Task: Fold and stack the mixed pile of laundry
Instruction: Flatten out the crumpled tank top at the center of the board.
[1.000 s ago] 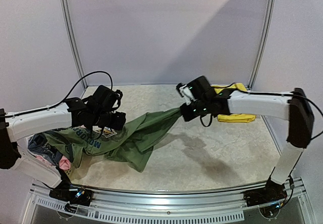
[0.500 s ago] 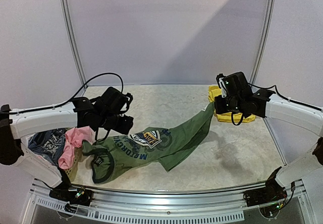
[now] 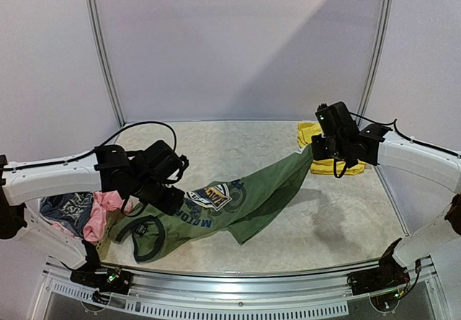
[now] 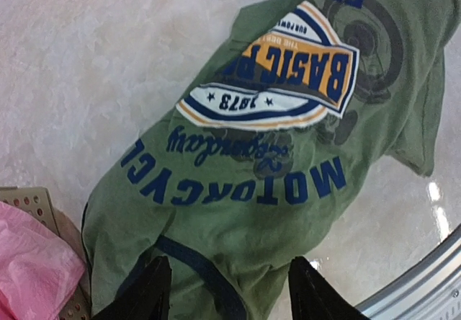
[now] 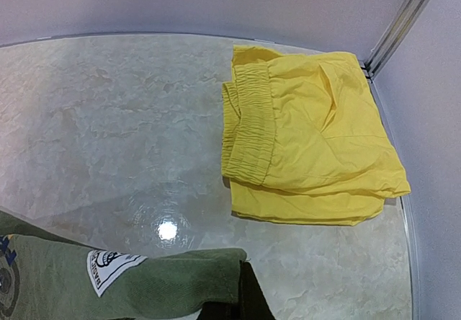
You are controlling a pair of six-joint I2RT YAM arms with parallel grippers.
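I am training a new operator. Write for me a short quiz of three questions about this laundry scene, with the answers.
1. True or false: the yellow shorts lie folded on the table.
2. The right gripper is shut on: A) the shorts, B) the green top, C) nothing.
3. Fill in: the left gripper hangs ___ over the top's printed side.
Key: 1 true; 2 B; 3 open.

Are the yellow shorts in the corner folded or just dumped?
Folded: the yellow shorts lie flat in neat stacked layers, edges roughly aligned.
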